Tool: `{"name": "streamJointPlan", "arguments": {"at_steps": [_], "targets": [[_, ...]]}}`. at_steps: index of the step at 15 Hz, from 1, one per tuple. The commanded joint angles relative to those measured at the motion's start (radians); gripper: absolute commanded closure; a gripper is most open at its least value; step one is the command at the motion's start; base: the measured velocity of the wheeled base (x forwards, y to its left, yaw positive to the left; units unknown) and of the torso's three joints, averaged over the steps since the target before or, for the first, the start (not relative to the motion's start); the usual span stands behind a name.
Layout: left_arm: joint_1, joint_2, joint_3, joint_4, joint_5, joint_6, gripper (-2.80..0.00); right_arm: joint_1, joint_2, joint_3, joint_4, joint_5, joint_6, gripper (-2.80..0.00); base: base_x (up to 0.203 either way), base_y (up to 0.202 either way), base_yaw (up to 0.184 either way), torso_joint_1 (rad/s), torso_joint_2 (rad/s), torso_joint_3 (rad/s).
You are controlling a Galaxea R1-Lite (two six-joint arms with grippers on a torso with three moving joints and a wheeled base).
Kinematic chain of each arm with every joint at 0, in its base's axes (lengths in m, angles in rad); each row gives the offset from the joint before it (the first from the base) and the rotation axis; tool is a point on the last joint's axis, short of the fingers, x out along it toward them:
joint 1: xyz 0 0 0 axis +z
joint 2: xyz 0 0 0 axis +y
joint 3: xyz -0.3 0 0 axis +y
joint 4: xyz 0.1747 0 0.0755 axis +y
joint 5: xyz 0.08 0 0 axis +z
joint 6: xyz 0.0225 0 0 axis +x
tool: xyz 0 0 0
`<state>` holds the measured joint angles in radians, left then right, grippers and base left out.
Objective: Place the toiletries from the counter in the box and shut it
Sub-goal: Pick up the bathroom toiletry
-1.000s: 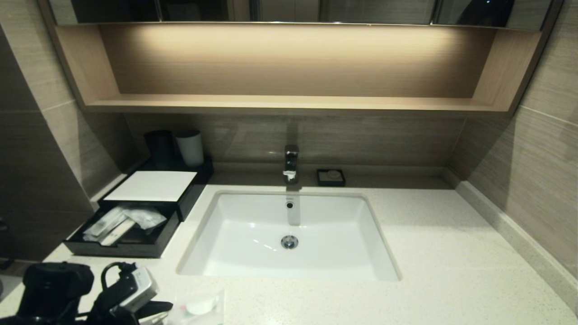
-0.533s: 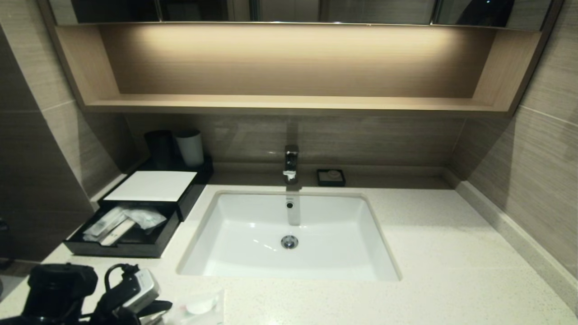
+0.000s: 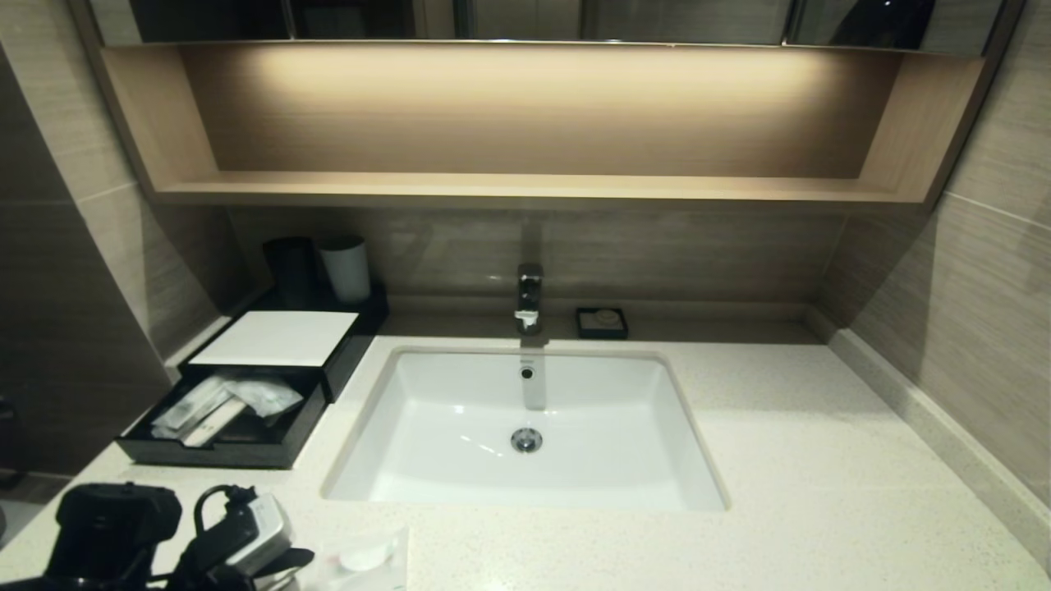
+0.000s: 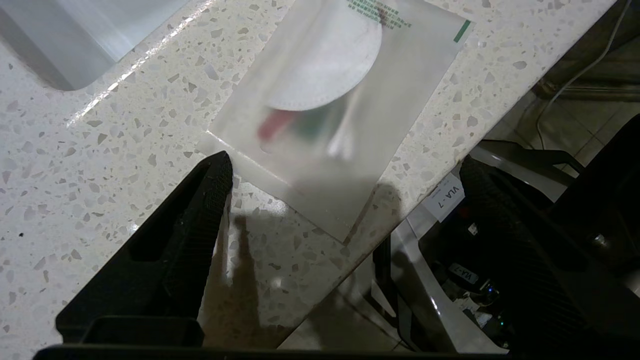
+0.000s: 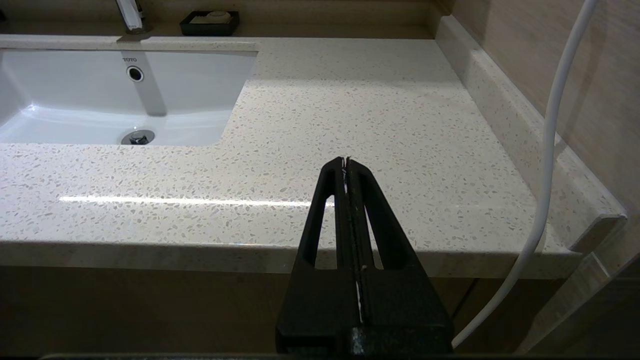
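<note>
At the near left edge of the off-white speckled stone worktop (image 3: 821,492): left hand (image 4: 345,172), fingers spread wide, hovering over a squarish clear packet with white round disc (image 4: 330,100), not gripping it. Right hand (image 5: 346,161), pressed together, off the near right edge. Farther left: low black box (image 3: 246,386), drawer pulled out, clear packets (image 3: 226,402) inside. Beyond: white sink basin (image 3: 460,410), small black dish (image 3: 602,322).

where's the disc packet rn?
Disc packet lies flat at the counter's front-left edge, ahead of the sink, just beyond the open left gripper.
</note>
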<state>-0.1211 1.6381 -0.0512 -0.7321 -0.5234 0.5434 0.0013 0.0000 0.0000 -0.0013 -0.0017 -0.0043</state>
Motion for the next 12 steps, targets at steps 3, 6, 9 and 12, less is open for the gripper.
{"name": "streamJointPlan", "arguments": {"at_steps": [3,6,9,12], "targets": [[0.003,0.019,0.004,-0.001,-0.001,0.003,-2.80,0.000,0.000,0.002,0.000,0.000,-0.001,0.00,0.000,0.000,0.000,0.000,0.00,0.000],[0.013,0.025,0.001,-0.001,-0.001,0.003,0.00,0.000,0.000,0.002,0.000,0.000,0.000,0.00,0.000,0.000,0.000,0.000,0.00,0.000],[0.023,0.026,-0.006,-0.001,-0.001,0.006,0.00,0.000,0.000,0.002,0.000,0.000,0.000,0.00,0.000,0.000,0.000,0.000,0.00,0.000],[0.024,0.025,-0.004,-0.001,0.000,0.012,0.00,0.000,0.000,0.002,0.000,0.000,-0.002,0.00,0.000,0.000,0.000,0.000,0.00,0.000]]}}
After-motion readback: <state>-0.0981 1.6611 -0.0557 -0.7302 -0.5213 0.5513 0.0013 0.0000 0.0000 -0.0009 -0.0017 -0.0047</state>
